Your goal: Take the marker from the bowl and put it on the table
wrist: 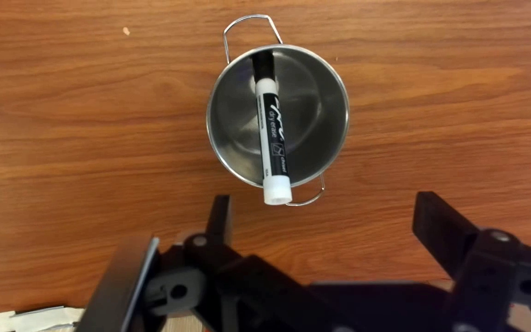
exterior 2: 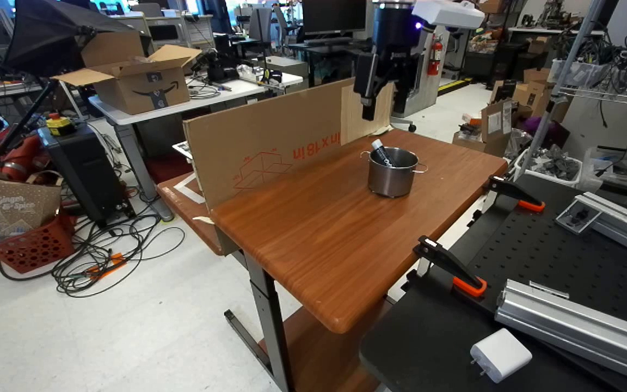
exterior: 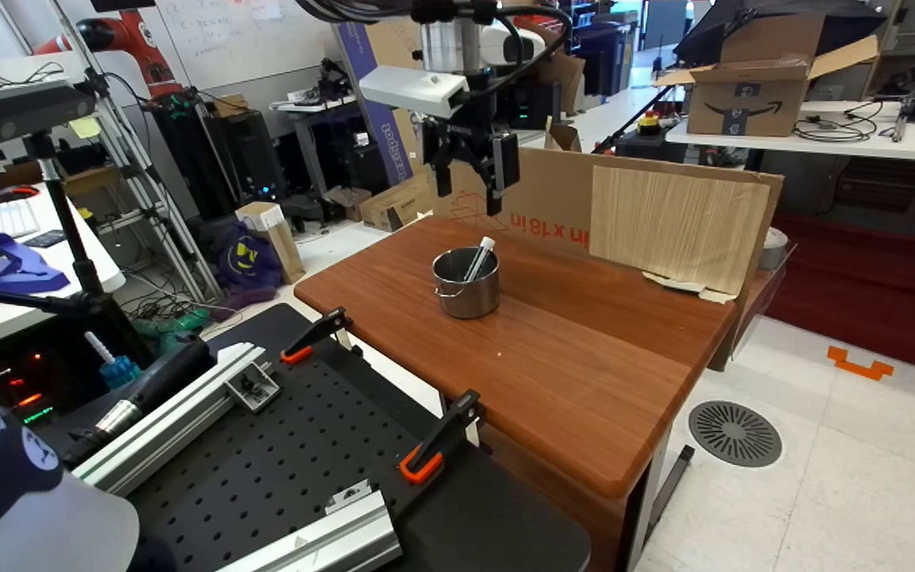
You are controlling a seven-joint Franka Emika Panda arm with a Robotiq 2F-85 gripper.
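Note:
The small metallic bowl point(exterior: 469, 300) with thin wire handles stands upright on the reddish-brown table point(exterior: 584, 381); it also shows in an exterior view point(exterior 2: 389, 183) and in the wrist view point(wrist: 325, 115). The marker point(wrist: 272, 133) leans inside the bowl, its black end down against the inner wall and its white end over the rim. The white end sticks up in both exterior views point(exterior: 486, 245) point(exterior 2: 377, 145). My gripper point(wrist: 323, 198) is open and empty, its fingers wide apart. It hangs in the air above the table point(exterior: 469, 197), higher than the bowl and touching nothing.
A cardboard panel point(exterior: 537, 191) stands upright along the table's far edge, with a wood-grain sheet point(exterior: 680, 226) on it. A black perforated board point(exterior: 306, 437) with orange-tipped clamps point(exterior: 442, 437) adjoins the near edge. A white charger point(exterior 2: 501, 355) lies on that board.

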